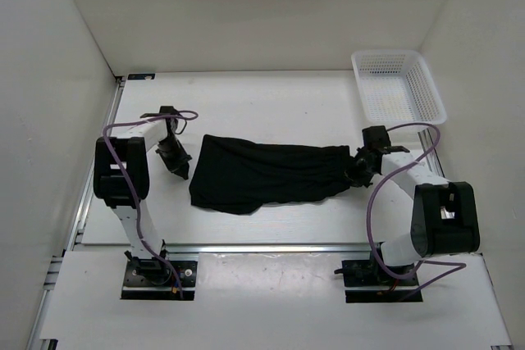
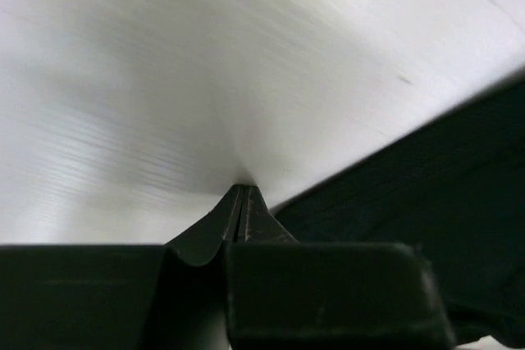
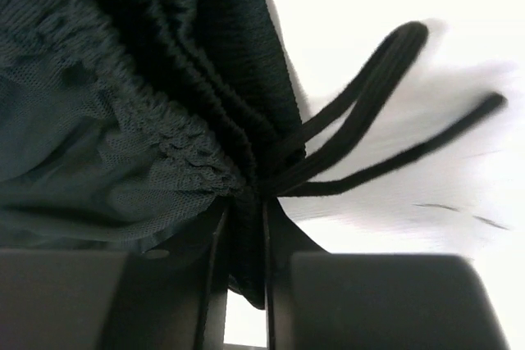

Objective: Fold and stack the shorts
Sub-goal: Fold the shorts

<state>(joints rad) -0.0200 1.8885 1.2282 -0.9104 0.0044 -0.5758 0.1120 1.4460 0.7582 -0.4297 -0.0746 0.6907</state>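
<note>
The top external view looks down from above and behind the arm bases (image 1: 160,275), taking in the whole counter (image 1: 271,104). The left wrist view skims low along the counter past the left pincer (image 2: 240,202). The right wrist view presses close on the shorts (image 3: 123,96), shared by all three.

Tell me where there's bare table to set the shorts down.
Bare table beyond the shorts, left of the basket; a narrower strip on the near side. Crowded at both ends: left gripper, right gripper clamped on them.
</note>
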